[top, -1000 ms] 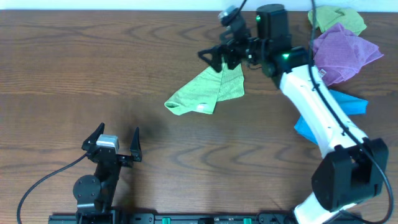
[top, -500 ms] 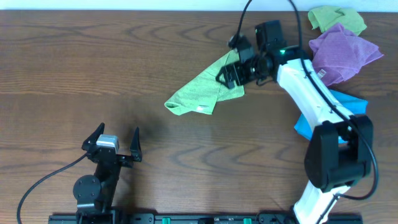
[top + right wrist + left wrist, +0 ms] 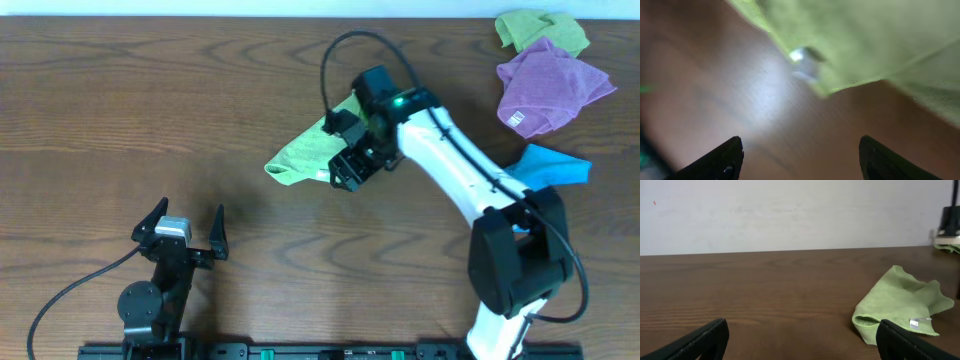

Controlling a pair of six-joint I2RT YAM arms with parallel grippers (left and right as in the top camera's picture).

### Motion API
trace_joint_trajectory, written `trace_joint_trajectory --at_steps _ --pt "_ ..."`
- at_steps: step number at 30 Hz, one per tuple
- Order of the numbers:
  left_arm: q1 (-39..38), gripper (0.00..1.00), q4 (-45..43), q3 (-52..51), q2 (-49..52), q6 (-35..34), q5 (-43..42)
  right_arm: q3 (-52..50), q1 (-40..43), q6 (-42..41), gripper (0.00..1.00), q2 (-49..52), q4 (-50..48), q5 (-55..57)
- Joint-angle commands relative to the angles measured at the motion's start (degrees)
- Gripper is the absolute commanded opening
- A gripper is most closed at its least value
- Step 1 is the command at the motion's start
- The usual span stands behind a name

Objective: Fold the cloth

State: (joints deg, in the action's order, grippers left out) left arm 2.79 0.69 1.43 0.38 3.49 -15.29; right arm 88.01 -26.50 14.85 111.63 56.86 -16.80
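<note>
The cloth (image 3: 298, 155) is lime green and lies crumpled, partly doubled over, on the wooden table left of centre. Its white tag (image 3: 802, 56) sits at the near edge, with bare table below it. My right gripper (image 3: 342, 150) hovers over the cloth's right part and hides that part from above. In the blurred right wrist view its fingers stand apart with only wood between them, so the right gripper (image 3: 800, 160) is open. My left gripper (image 3: 186, 226) rests open near the front left, well short of the cloth (image 3: 900, 302). Nothing is between the left gripper's (image 3: 802, 345) fingers.
A purple cloth (image 3: 552, 85) and a second green cloth (image 3: 545, 30) lie at the back right corner. A blue cloth (image 3: 552, 165) lies at the right beside my right arm's white link (image 3: 450, 160). A pale wall runs behind the table's far edge.
My right arm has swung from the cloth's far corner forward and left, and now hangs over the cloth's near right edge. Its jaws have narrowed somewhat. The cloth and left arm have stayed put.
</note>
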Motion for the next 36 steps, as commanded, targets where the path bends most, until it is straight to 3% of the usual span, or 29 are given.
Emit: trace_joint_trajectory --at_steps 1,11,15,36 --pt "-0.2 0.95 2.03 -1.14 -0.11 0.81 -2.12 0.37 -3.02 3.04 0.76 0.55 -2.73 16.28" --pt "-0.2 0.95 2.03 -1.14 -0.11 0.81 -2.12 0.37 -3.78 6.05 0.73 4.72 -5.66 19.37" --pt "-0.2 0.96 2.03 -1.14 -0.11 0.81 -2.12 0.37 -4.74 6.03 0.68 5.51 -5.46 17.11" --pt "-0.2 0.96 2.03 -1.14 -0.11 0.81 -2.12 0.37 -7.34 6.01 0.63 10.21 -8.44 11.85"
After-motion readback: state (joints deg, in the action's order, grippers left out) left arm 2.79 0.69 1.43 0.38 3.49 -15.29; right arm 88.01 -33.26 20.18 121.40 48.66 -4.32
